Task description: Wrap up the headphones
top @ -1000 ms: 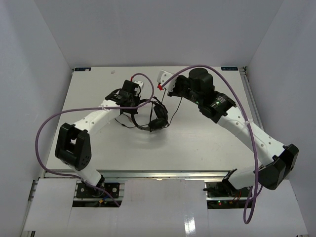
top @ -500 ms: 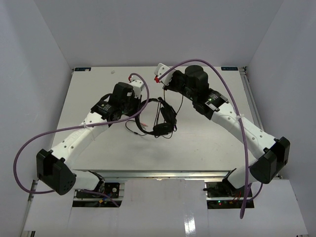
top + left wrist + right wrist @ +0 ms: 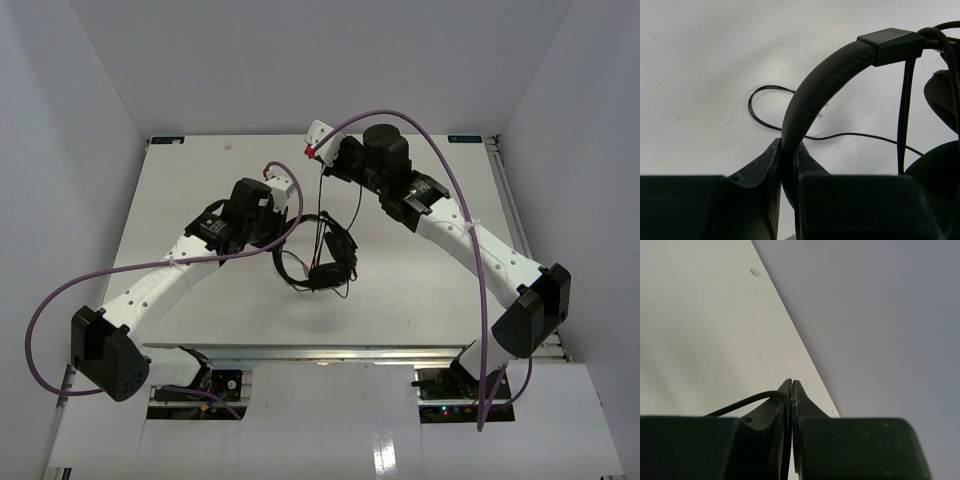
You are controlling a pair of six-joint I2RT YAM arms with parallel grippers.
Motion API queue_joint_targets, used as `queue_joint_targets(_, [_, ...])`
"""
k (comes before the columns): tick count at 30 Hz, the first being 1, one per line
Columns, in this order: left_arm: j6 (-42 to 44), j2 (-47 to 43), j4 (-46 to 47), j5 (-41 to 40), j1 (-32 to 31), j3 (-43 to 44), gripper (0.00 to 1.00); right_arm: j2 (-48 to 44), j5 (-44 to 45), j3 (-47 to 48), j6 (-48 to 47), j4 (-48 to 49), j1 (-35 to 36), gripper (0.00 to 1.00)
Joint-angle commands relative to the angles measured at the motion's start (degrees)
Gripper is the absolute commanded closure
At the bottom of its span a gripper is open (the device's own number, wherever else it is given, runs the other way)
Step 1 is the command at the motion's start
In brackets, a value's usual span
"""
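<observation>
The black headphones (image 3: 328,262) hang just above the middle of the table (image 3: 180,190), earcups down. My left gripper (image 3: 283,230) is shut on the curved headband (image 3: 825,82), pinched between my fingers (image 3: 788,150). My right gripper (image 3: 326,168) is raised behind the headphones and shut on the thin black cable (image 3: 747,402), at my fingertips (image 3: 791,385). The cable (image 3: 321,195) runs taut from there down to the earcups. A slack loop of the cable (image 3: 757,107) lies on the table under the headband. One earcup (image 3: 937,170) shows at the right of the left wrist view.
White walls (image 3: 560,90) enclose the table at the back and both sides. A metal rail (image 3: 320,352) runs along the near edge. Thick purple robot cables (image 3: 60,300) arc from both arms. The right wrist view looks along the table's far edge (image 3: 805,365) and wall.
</observation>
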Motion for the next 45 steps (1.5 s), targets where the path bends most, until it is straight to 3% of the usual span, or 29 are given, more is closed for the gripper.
queue_joint_targets(1, [1.8, -2.1, -0.7, -8.3, -0.3, -1.2, 1.0, -4.0, -2.3, 2.2, 1.9, 1.8, -2.8, 0.92])
queue_joint_targets(7, [1.1, 0.0, -0.8, -13.7, -0.3, -1.2, 1.0, -6.6, -7.4, 4.3, 4.9, -2.9, -3.5, 0.92])
queue_joint_targets(17, [2.6, 0.9, -0.7, -10.4, -0.5, 0.0, 1.0, -7.1, -5.6, 3.7, 0.5, -3.3, -3.5, 0.92])
queue_joint_targets(34, [3.9, -5.8, 0.1, -2.8, -4.1, 1.6, 1.0, 7.1, -10.2, 8.6, 6.9, -1.4, -4.0, 0.92])
queue_joint_targets(45, [1.5, -10.5, -0.7, -2.3, -4.1, 5.6, 1.0, 7.5, -12.6, 2.3, 11.0, -0.1, -11.6, 0.92])
